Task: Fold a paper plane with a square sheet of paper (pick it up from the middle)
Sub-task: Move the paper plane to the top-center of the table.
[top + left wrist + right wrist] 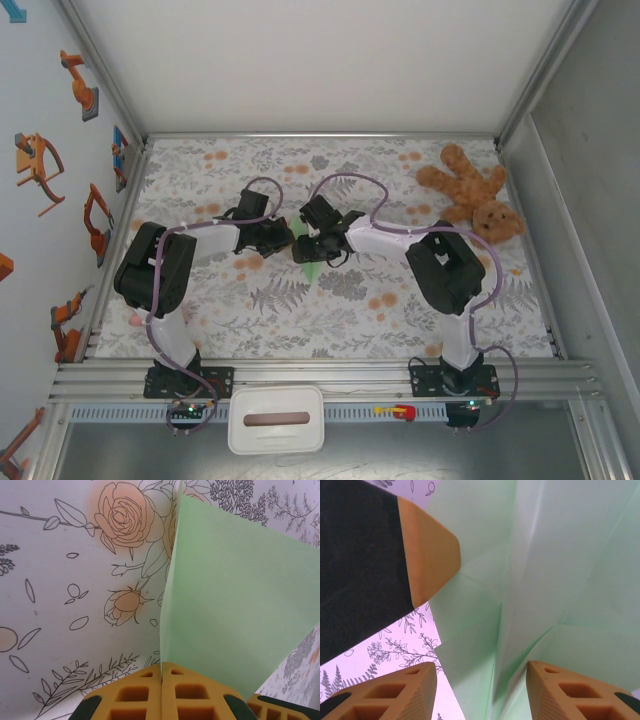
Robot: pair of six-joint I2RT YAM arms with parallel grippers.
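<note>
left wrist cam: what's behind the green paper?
Flowered tablecloth shows left and right of the green paper, which is pinched in the shut left jaws. Whatever lies straight behind the sheet is covered.

paper plane (225, 605): thin matt creased paper | table cover (60, 580): smooth matt print | right gripper (480, 690) pads (555, 695): ribbed matt plastic | teddy bear (475, 195): fuzzy plush | rail (320, 372): brushed metal

You have the paper plane (312, 268) at mid-table (400, 320), between the two grippers. The left gripper (162, 670) is on its left with the paper's edge in it. The right gripper (480, 674) is on its right, one finger on either side of the paper. The teddy bear (472, 192) lies in the far right corner. A tub (276, 420) sits in front of the near rail, between the arm bases.
</note>
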